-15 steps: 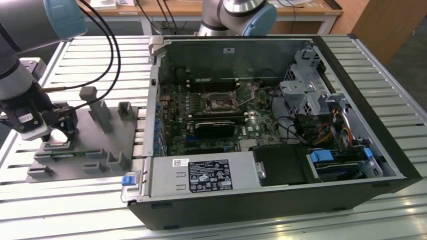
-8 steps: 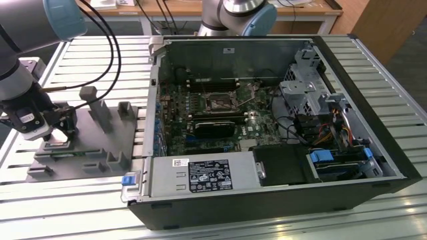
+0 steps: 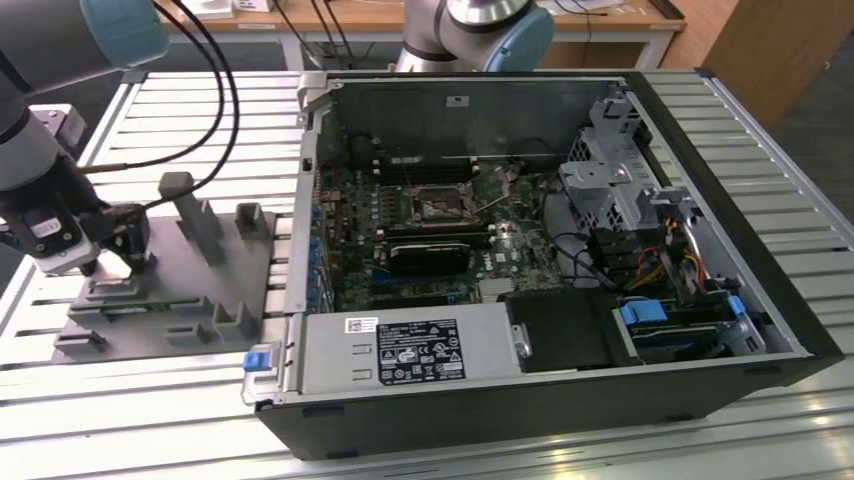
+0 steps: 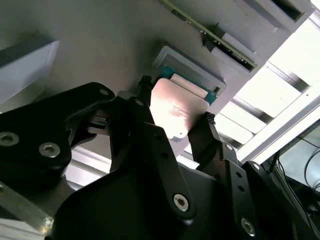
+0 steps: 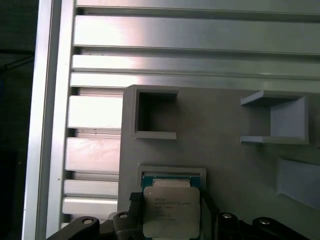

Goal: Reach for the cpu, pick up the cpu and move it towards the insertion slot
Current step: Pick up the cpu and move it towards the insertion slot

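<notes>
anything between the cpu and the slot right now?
Yes. The gripper holds the cpu at the fixture. In the exterior view the posts and the case wall stand between it and the slot, so a straight low path looks blocked.

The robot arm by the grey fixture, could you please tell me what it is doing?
The gripper is at the grey fixture on the exterior view's left, beside the open computer case. In both wrist views its fingers appear to clamp the cpu, close over its holder pocket. The insertion slot lies inside the case, well away.
</notes>
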